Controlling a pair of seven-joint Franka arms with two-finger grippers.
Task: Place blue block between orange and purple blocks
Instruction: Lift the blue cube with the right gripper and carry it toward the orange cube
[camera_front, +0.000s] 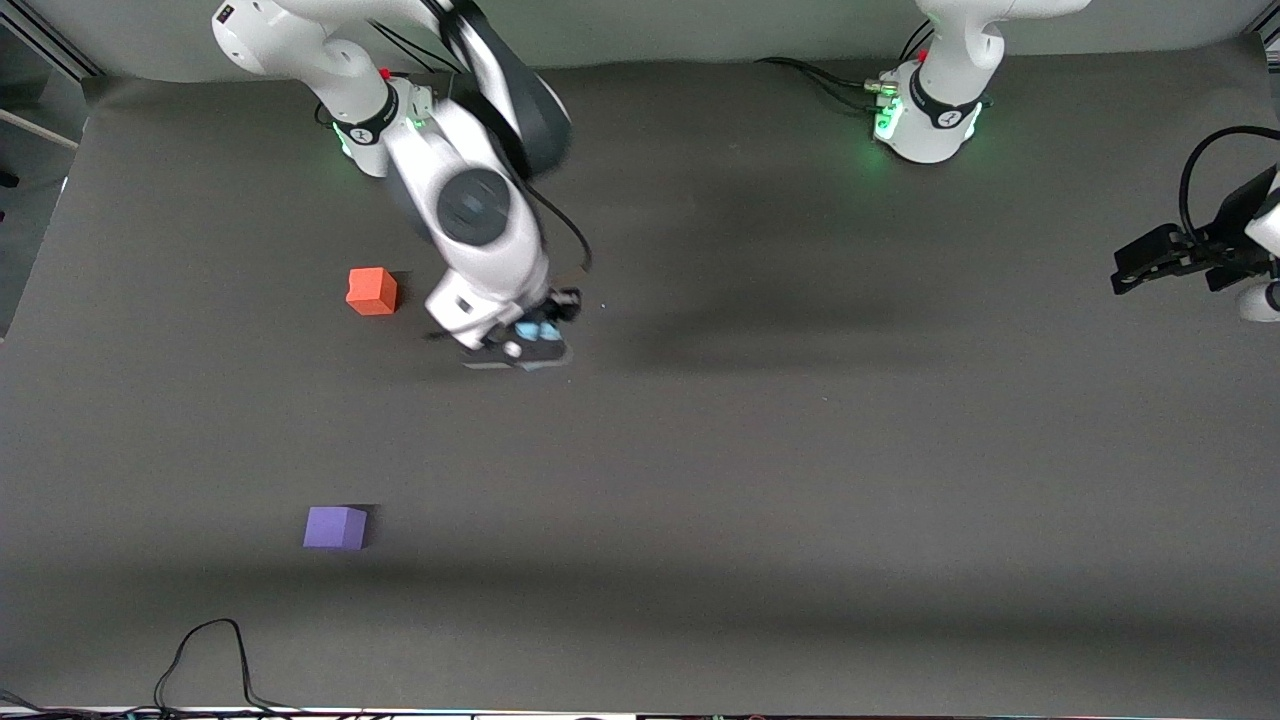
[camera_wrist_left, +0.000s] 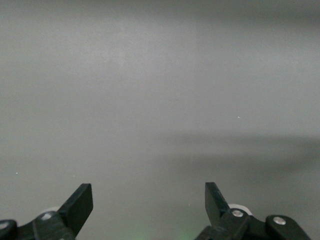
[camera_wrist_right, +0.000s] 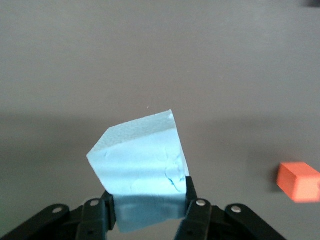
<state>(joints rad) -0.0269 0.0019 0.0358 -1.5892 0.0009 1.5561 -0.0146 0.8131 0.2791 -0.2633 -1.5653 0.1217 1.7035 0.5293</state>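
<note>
Dark grey surface (camera_front: 800, 480) under both arms. Right gripper (camera_front: 530, 340) up over the surface beside the orange block (camera_front: 372, 291), jaws clamped on the blue block (camera_wrist_right: 142, 167) (tilted in the grip, one corner raised). Left gripper (camera_wrist_left: 149, 207) waiting at the left arm's end of the surface, jaws spread wide with nothing between them. Purple block (camera_front: 335, 527) resting nearer the front camera than the orange one, well apart from it, toward the right arm's end.
</note>
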